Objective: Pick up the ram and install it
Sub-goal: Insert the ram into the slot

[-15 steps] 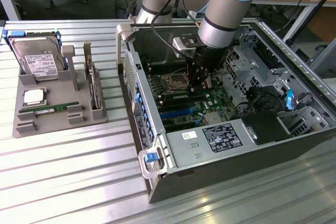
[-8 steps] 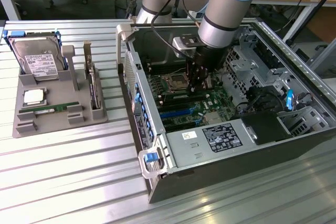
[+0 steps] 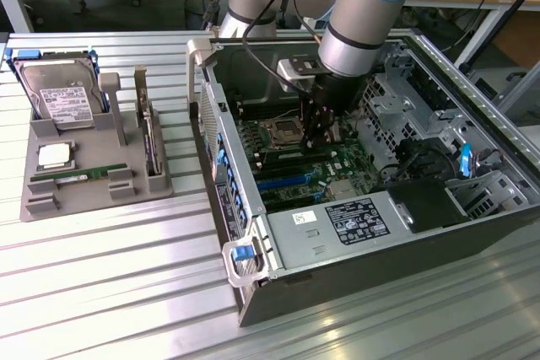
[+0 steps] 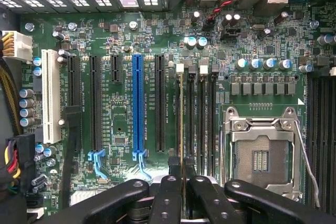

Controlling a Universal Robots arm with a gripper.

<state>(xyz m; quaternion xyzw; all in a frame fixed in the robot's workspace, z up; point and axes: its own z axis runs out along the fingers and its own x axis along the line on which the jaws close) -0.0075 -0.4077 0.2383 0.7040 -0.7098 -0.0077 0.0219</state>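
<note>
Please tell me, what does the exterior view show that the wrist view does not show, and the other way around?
Exterior view alone: a grey tray on the slatted table, carrying a hard drive, a chip and a green memory stick; also the robot arm. Wrist view alone: the white slot, and a thin ram edge-on, gripped by the shut pincer over the memory slots. Both: the motherboard and its processor socket.

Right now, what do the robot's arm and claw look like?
The arm is made of thick silver-grey tubes with light blue joint caps, and black cables run down it. The claw is matte black, with jointed fingers showing round pivot screws.
</note>
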